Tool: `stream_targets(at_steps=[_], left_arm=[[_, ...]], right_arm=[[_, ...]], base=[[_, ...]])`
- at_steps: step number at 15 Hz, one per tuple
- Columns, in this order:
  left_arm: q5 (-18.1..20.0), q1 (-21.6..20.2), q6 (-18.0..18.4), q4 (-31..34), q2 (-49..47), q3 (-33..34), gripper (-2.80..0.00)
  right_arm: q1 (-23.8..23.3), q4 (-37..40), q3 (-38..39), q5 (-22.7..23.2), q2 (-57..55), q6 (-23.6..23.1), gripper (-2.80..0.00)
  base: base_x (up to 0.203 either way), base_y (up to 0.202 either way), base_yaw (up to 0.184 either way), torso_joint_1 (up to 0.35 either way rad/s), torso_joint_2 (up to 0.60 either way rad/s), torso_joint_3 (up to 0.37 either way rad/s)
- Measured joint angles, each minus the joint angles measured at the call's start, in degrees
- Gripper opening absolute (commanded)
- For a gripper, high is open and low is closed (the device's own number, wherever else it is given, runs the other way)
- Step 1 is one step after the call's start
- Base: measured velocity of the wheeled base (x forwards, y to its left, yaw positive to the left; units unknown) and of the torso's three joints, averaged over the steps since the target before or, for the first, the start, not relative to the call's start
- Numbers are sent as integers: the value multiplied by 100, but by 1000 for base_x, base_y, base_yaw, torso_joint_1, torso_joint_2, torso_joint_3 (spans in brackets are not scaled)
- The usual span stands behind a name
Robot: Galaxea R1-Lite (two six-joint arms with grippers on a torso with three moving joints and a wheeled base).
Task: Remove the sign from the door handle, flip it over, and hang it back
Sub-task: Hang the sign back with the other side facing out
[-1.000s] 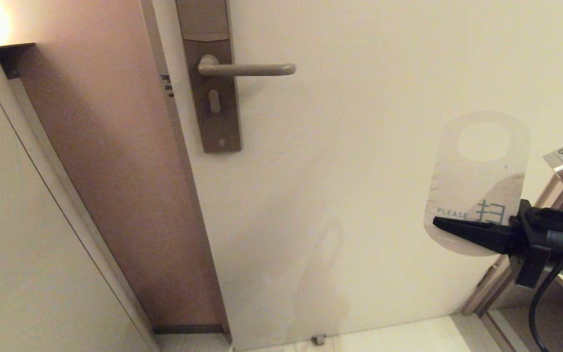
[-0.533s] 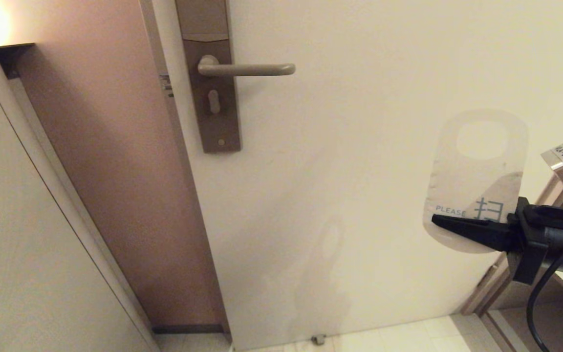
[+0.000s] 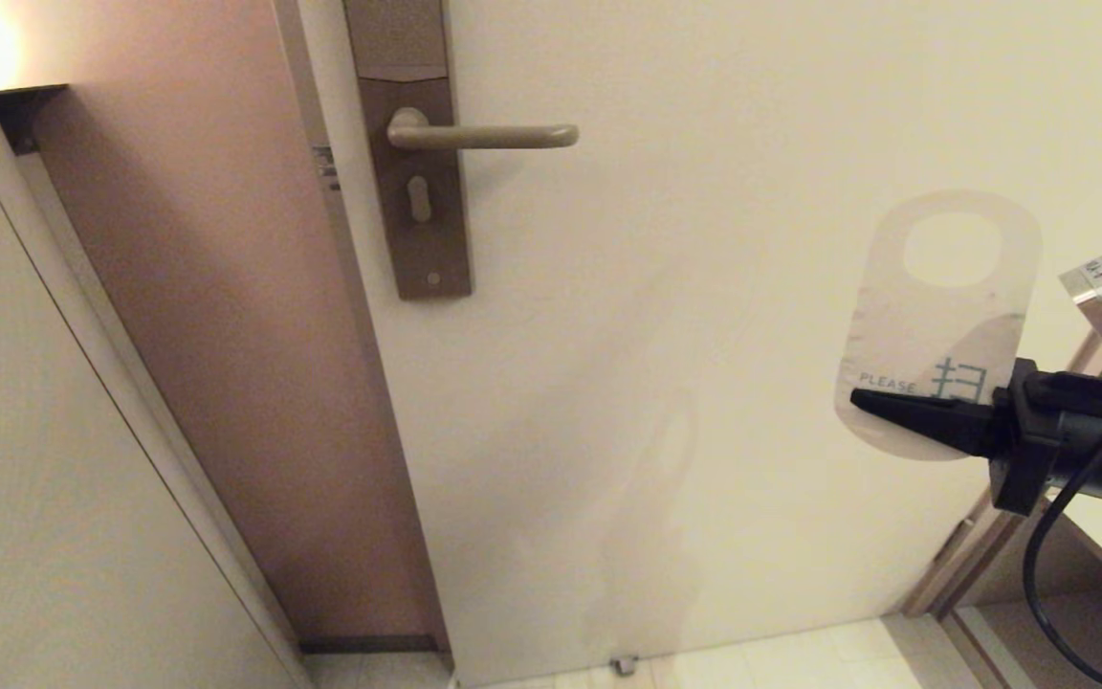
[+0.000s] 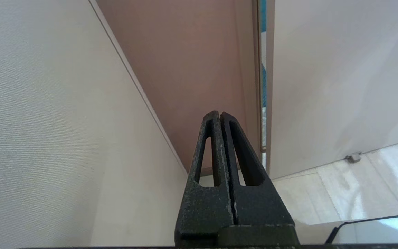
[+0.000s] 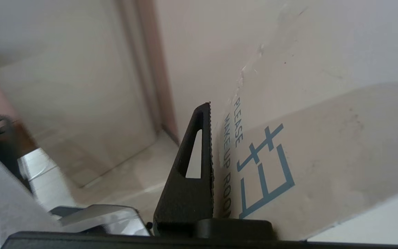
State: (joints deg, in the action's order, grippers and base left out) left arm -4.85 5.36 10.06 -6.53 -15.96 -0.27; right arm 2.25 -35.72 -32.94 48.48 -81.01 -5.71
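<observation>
The sign (image 3: 934, 330) stood upright in the right gripper (image 3: 862, 402), well apart at four o'clock from the door handle (image 3: 484, 136) on the door (image 3: 704, 191).

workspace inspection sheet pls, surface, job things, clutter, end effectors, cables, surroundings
surface: pale door, shadow of the sign on it.
job's things: sign held upright, white side with "PLEASE" showing, hole on top; door handle bare, up and to the robot's left of it.
clutter: nothing seen.
end effectors: right end effector shut on the sign's lower end; left end effector shut, empty, facing the door frame.
cables: black cable looping under the right arm.
surroundings: brown door frame, tiled floor.
</observation>
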Motion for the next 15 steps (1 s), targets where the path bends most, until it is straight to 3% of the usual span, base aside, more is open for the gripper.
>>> stream_targets(at_steps=[3, 10, 15], left_arm=[[-1, 0, -32, -5, -1, 0, -280], [-91, 0, -53, -18, -2, 0, -280], [65, -596, -140, -11, -2, 4, -280]], right_arm=[[-291, 3, 54, 0, 40, 4, -280], [-337, 2, 78, 0, 59, 0, -280], [-340, 0, 80, -2, 57, -7, -280]], base=[[0, 0, 0, 0, 0, 0], [0, 0, 0, 0, 0, 0], [0, 0, 0, 0, 0, 0]])
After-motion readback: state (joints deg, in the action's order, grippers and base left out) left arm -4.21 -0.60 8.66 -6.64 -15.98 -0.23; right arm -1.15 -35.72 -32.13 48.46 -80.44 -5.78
